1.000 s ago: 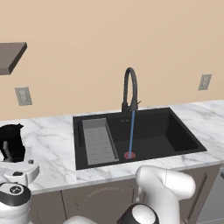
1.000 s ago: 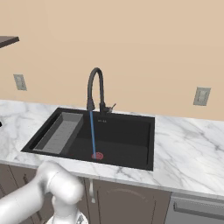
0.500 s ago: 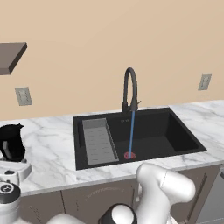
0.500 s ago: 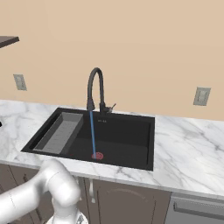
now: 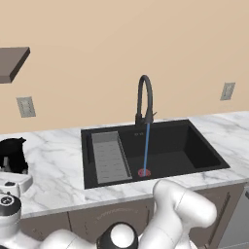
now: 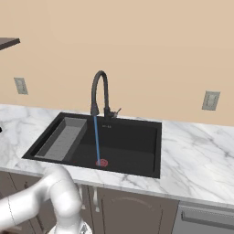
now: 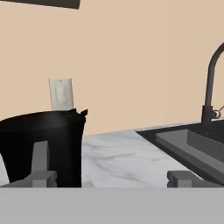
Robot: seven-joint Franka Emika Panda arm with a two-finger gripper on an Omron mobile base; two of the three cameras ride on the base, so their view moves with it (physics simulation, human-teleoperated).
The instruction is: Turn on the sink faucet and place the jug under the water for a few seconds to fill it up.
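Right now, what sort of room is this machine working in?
It looks like a kitchen, a computer-rendered one. A black sink is set into a marble counter, a tall black faucet runs a blue stream of water into it, and cabinet doors sit below.

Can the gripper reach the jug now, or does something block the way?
Probably yes. In the hand view the jug stands close ahead of the open gripper, toward its left fingertip, with nothing between them.
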